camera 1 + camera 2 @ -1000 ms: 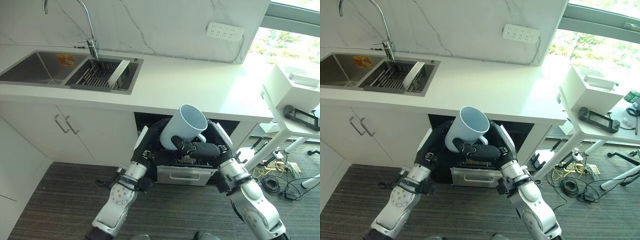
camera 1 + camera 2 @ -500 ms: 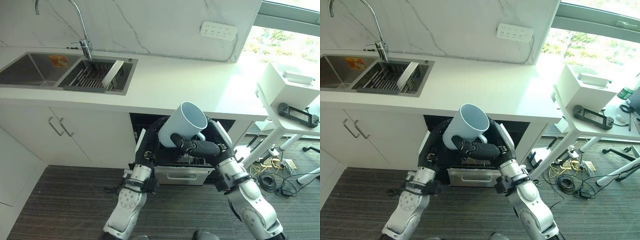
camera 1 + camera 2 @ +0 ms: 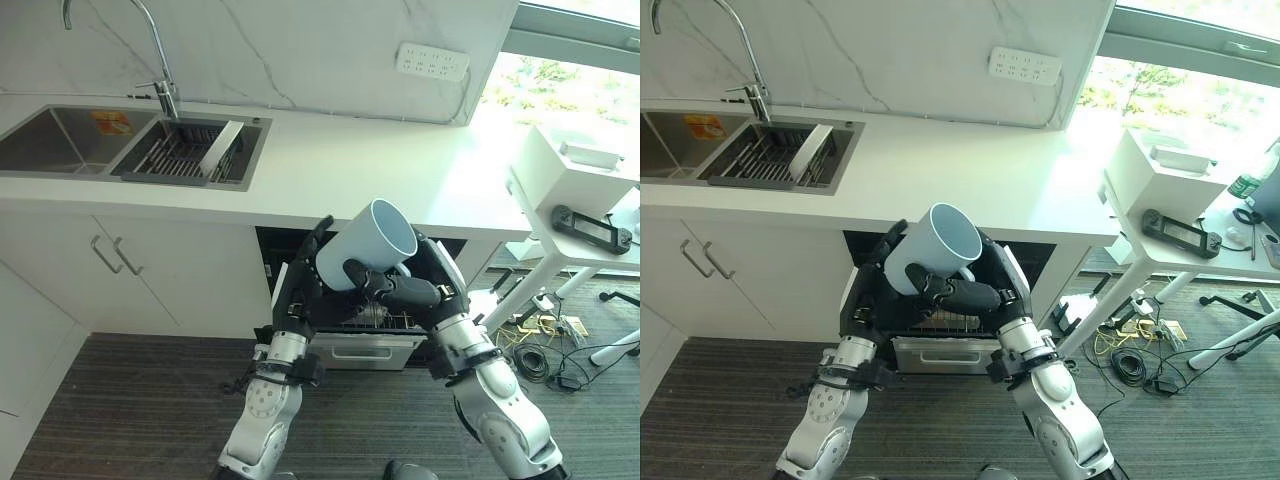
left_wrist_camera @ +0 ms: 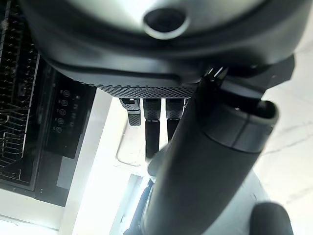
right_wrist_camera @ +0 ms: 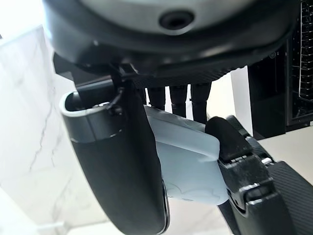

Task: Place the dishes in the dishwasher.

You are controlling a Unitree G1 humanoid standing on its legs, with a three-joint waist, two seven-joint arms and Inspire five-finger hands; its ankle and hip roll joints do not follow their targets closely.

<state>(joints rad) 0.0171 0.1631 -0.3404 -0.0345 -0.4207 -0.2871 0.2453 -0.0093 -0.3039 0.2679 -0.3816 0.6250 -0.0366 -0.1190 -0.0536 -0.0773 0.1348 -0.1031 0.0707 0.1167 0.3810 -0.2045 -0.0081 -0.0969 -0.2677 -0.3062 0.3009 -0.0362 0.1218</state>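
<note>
Both hands have tipped the pale-blue ceramic mug [image 3: 365, 246] rightward: right hand [image 3: 400, 291] grips it, left hand [image 3: 312, 268] braces open-fingered above the black dishwasher rack [image 3: 352, 320].

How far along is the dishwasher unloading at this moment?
Done: the dishwasher is open with its rack pulled out. In hand: the right hand grips the pale blue mug above it, left hand alongside. Left: carrying the mug away.

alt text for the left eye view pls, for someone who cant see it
A humanoid robot's right hand grips a pale blue mug, tilted with its opening up and to the right, above the open dishwasher under a white counter. The left hand stands with straight fingers beside the mug. A sink with a drying rack sits at the counter's left.
</note>
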